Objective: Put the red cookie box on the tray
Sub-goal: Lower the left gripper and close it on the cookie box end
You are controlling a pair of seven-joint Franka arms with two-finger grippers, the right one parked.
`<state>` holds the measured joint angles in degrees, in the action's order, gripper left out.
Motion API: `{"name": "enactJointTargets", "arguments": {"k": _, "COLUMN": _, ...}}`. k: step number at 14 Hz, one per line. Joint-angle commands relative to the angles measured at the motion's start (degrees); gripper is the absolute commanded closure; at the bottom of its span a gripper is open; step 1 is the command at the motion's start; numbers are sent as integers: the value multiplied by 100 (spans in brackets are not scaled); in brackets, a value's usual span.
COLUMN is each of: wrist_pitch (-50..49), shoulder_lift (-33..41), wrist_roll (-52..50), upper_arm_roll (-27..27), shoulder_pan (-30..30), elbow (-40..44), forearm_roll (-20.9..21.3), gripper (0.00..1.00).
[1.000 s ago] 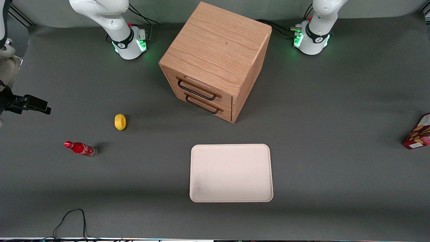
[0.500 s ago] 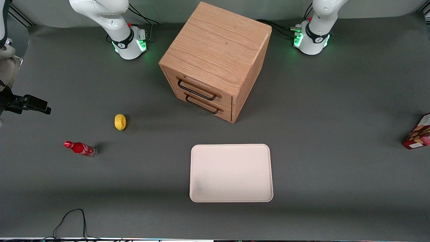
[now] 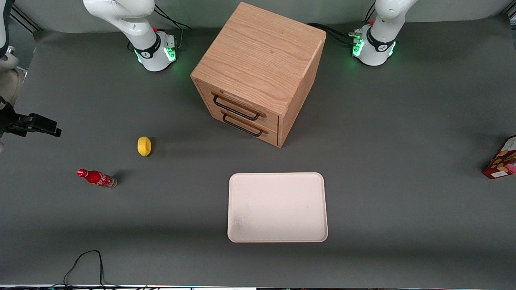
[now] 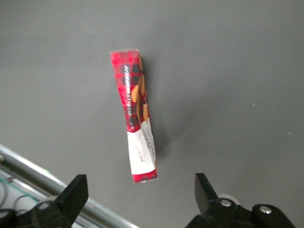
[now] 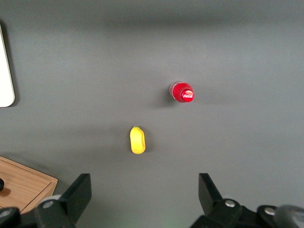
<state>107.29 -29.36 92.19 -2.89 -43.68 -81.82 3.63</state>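
Observation:
The red cookie box [image 3: 503,160] stands on its narrow long side at the working arm's end of the table, cut off by the edge of the front view. The left wrist view shows the whole cookie box [image 4: 137,118] from above, dark red with cookie pictures and a white label panel. My left gripper [image 4: 139,190] hangs open above the table just off the box's white-label end, with nothing between its black fingers [image 4: 76,190]. It does not show in the front view. The cream tray [image 3: 278,175] lies flat and bare near the front camera, in front of the drawers.
A wooden two-drawer cabinet [image 3: 258,68] stands mid-table between the arm bases. A yellow lemon [image 3: 144,146] and a small red cola bottle [image 3: 96,177] lie toward the parked arm's end. A metal rail [image 4: 42,176] runs along the table edge beside the box.

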Motion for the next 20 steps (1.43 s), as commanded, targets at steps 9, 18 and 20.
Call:
{"name": "enactJointTargets", "arguments": {"k": 9, "wrist_pitch": 2033, "shoulder_lift": -158, "wrist_roll": 387, "upper_arm_roll": -36, "shoulder_pan": -193, "elbow": -1626, "forearm_roll": -434, "gripper": 0}}
{"name": "enactJointTargets", "arguments": {"k": 18, "wrist_pitch": 2393, "shoulder_lift": -228, "wrist_roll": 150, "upper_arm_roll": -36, "shoulder_pan": -132, "elbow": -1811, "forearm_roll": -565, "gripper": 93}}
{"name": "enactJointTargets", "arguments": {"k": 20, "wrist_pitch": 2411, "shoulder_lift": -220, "wrist_roll": 63, "upper_arm_roll": -45, "shoulder_pan": -123, "elbow": -1811, "forearm_roll": -566, "gripper": 100}}
